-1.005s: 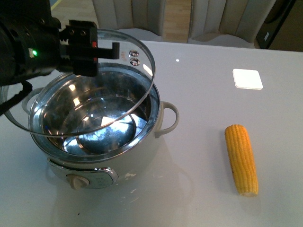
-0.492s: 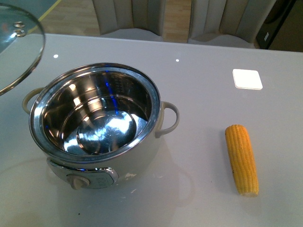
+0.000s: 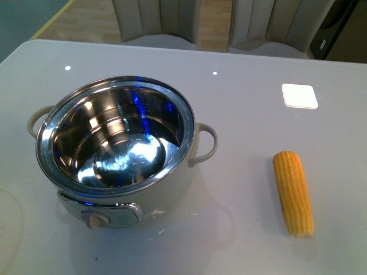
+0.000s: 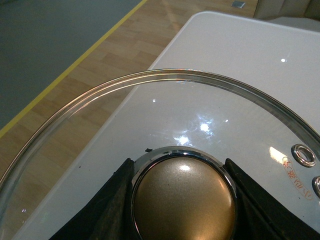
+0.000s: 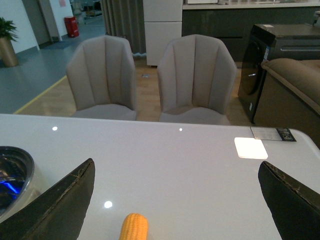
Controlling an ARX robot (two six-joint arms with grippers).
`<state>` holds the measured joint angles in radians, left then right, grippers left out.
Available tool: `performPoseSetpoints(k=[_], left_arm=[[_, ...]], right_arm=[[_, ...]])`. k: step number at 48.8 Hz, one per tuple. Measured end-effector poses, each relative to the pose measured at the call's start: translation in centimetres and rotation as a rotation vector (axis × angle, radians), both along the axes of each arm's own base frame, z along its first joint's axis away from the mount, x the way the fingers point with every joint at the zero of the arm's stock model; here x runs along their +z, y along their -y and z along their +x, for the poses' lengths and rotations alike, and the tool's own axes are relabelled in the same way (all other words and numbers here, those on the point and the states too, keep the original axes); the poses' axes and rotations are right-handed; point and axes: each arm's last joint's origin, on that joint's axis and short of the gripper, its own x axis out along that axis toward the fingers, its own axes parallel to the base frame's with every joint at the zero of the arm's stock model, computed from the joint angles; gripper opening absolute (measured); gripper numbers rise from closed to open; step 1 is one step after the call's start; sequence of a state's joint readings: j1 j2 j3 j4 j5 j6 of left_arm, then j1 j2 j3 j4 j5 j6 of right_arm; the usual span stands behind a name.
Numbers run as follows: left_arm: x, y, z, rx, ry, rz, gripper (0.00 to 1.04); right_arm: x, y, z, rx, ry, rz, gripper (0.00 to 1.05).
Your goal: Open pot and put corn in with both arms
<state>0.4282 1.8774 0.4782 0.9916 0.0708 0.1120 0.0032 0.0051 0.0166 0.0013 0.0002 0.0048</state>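
Observation:
The cream-white pot [image 3: 117,154] stands uncovered at the left of the table, its shiny steel bowl bare inside. The yellow corn [image 3: 293,192] lies on the table to the pot's right, lengthwise toward me. Neither arm shows in the front view. In the left wrist view my left gripper [image 4: 183,200] is shut on the gold knob of the glass pot lid [image 4: 165,105], held over the table's corner. My right gripper [image 5: 177,200] is open above the table, with the corn tip [image 5: 134,227] between its wide-spread fingers [image 5: 67,200] and the pot rim [image 5: 12,175] to one side.
A white square reflection of a ceiling light shows at the table's far right. Two grey chairs [image 5: 150,75] stand behind the table's far edge. The table edge and wooden floor [image 4: 75,95] show beneath the lid.
The left arm carried the glass lid off the pot and leftward out of the front view. The pot now stands uncovered. The corn has not moved.

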Motion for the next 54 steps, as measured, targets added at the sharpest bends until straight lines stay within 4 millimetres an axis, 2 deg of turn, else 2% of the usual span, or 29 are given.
performPoseSetpoints(k=[15, 45, 54], left_arm=[[-4.6, -1.6, -0.2, -0.002, -0.044, -0.048, 0.45], [-11.0, -3.8, 3.2, -0.015, -0.059, -0.047, 0.45], [-12.7, -3.9, 3.4, -0.029, -0.055, -0.050, 0.45]], right_arm=[[0.0, 0.0, 0.0, 0.000, 0.000, 0.000, 0.96], [0.0, 0.0, 0.0, 0.000, 0.000, 0.000, 0.96], [0.0, 0.0, 0.0, 0.000, 0.000, 0.000, 0.96]])
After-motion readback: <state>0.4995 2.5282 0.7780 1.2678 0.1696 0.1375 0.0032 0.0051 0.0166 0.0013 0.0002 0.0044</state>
